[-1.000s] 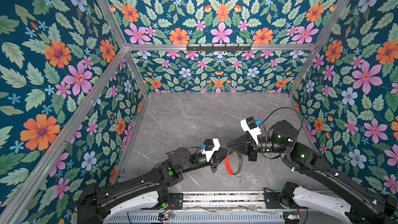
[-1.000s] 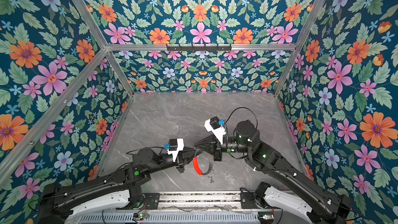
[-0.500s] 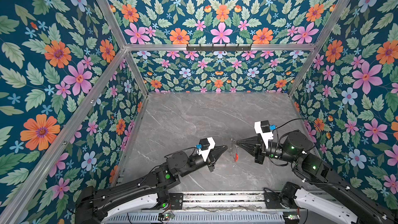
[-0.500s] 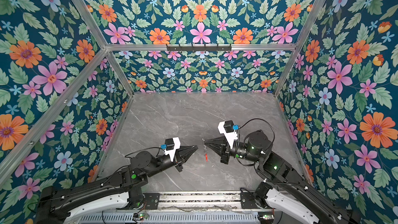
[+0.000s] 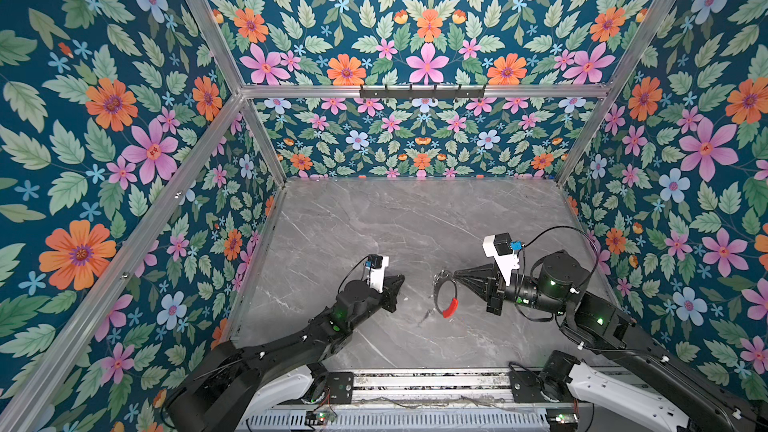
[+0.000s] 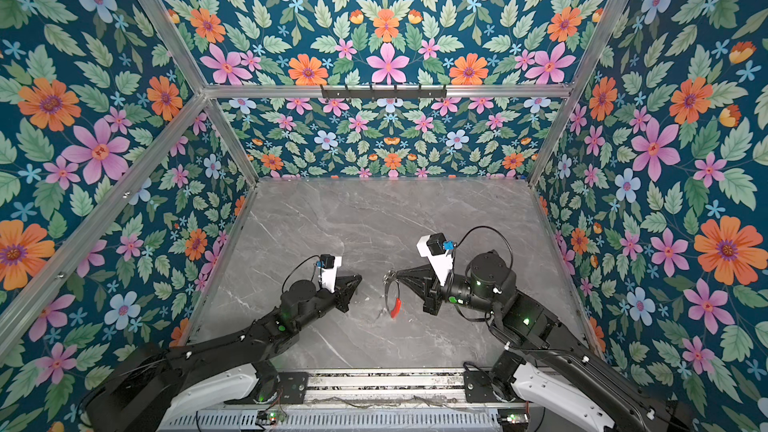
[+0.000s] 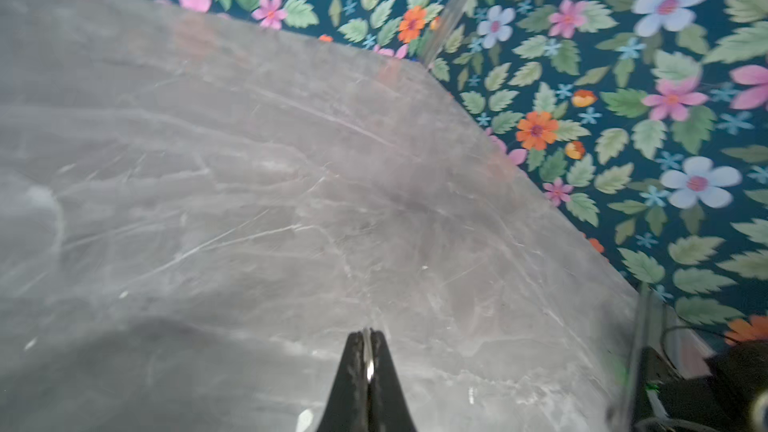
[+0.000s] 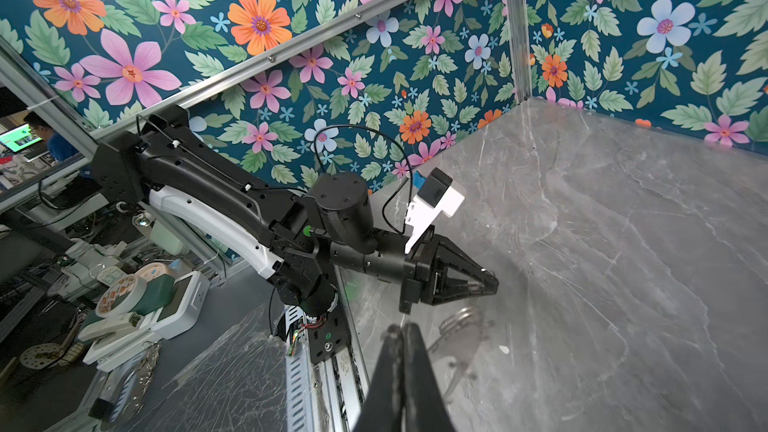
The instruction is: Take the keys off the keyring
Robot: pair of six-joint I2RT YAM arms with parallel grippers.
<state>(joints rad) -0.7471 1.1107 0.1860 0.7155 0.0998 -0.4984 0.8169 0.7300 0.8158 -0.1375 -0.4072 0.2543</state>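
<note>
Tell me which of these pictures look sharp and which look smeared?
Left wrist view: grey marble tabletop and floral wall smeared by motion. Right wrist view: background crisp, but the thin grey metal hoop by the right claw is a blurred ghost. Both top views: sharp, evenly lit.

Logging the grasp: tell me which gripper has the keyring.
The right gripper: shut on the keyring, which dangles from its tips. The left gripper is apart from it, pinching only a thin silvery sliver.

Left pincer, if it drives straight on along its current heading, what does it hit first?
Probably the bare tabletop ahead: the shut left pincer points forward and slightly down, not at the keyring hanging from the right pincer. Heights are unclear, so just how it would pass the hoop is uncertain.
</note>
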